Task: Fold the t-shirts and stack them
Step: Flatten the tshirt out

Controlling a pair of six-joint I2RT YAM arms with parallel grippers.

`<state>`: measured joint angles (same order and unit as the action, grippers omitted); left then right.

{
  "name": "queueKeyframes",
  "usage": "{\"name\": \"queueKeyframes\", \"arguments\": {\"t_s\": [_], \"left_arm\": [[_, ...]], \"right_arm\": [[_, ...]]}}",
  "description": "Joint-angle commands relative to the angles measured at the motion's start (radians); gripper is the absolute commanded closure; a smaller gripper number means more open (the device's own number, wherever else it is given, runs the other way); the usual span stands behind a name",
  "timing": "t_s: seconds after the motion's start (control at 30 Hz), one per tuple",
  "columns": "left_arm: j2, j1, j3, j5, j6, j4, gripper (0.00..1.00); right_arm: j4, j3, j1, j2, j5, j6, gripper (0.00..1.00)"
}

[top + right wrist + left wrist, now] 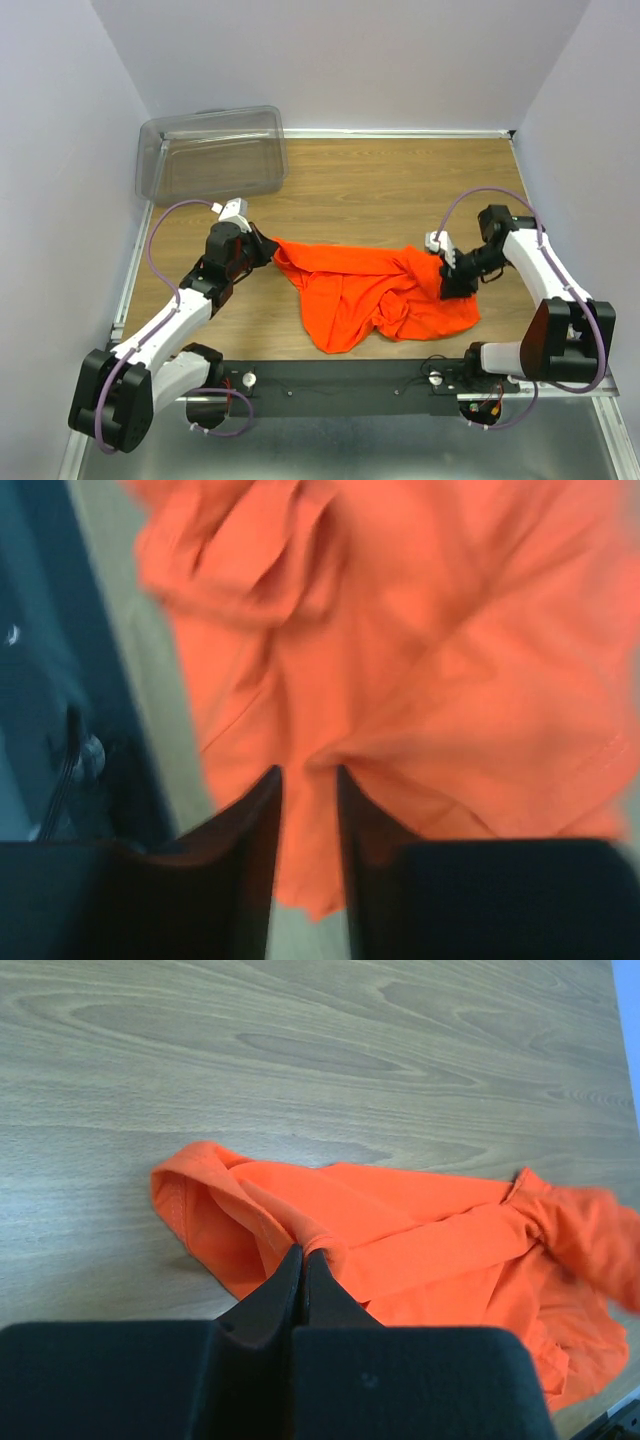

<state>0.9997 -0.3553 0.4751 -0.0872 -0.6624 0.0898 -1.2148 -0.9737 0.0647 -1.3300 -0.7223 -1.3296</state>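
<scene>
Left pincer (304,1256): fully closed, with a small fold of the t-shirt (420,1240) pinched at the tips. The clamped fold is at the garment end nearest that pincer. The rest is spread away from it, crumpled, lying on the counter (300,1050). How much cloth sits inside the jaws is hidden by the fingers. In the left wrist view the far end of the shirt is smeared and cut off by the frame edge.

Right pincer (309,772): jaws are seen a narrow gap apart. Orange cloth fills the gap and bunches at the tips. The right wrist view is heavily blurred, so it cannot be told whether the cloth is clamped or only lies under the tips. From above, the tips are masked by the pincer body at the shirt's opposite end.

Collar and sleeves cannot be sorted out among the bunched folds.

A clear bin (210,155) is seen beyond the left pincer, well apart from the shirt, only in the top view.
</scene>
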Motion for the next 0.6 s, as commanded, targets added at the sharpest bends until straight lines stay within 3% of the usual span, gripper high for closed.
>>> {"name": "queueKeyframes", "arguments": {"t_s": [0.0,0.07,0.1,0.17,0.27,0.4,0.57], "left_arm": [[0.017,0.004,0.019,-0.008,0.014,0.028,1.0],[0.017,0.004,0.022,-0.012,0.012,0.028,1.0],[0.017,0.004,0.022,-0.013,0.011,0.027,1.0],[0.005,0.004,0.022,-0.016,0.007,0.024,1.0],[-0.013,0.004,0.019,-0.011,0.006,0.016,1.0],[-0.029,0.004,0.016,-0.011,0.006,0.008,1.0],[-0.036,0.004,0.007,-0.013,0.004,0.011,1.0]], "right_arm": [[-0.075,0.057,0.004,0.026,0.16,-0.107,0.57],[-0.03,0.023,0.015,0.012,0.104,-0.044,0.53],[-0.003,-0.024,0.02,0.003,0.072,0.052,0.49],[0.17,-0.068,0.021,-0.038,0.014,0.259,0.49],[0.294,-0.141,0.024,-0.167,-0.029,0.624,0.49],[0.356,-0.172,0.024,-0.288,0.015,0.777,0.49],[0.422,-0.123,0.027,-0.23,0.204,0.814,0.49]]}}
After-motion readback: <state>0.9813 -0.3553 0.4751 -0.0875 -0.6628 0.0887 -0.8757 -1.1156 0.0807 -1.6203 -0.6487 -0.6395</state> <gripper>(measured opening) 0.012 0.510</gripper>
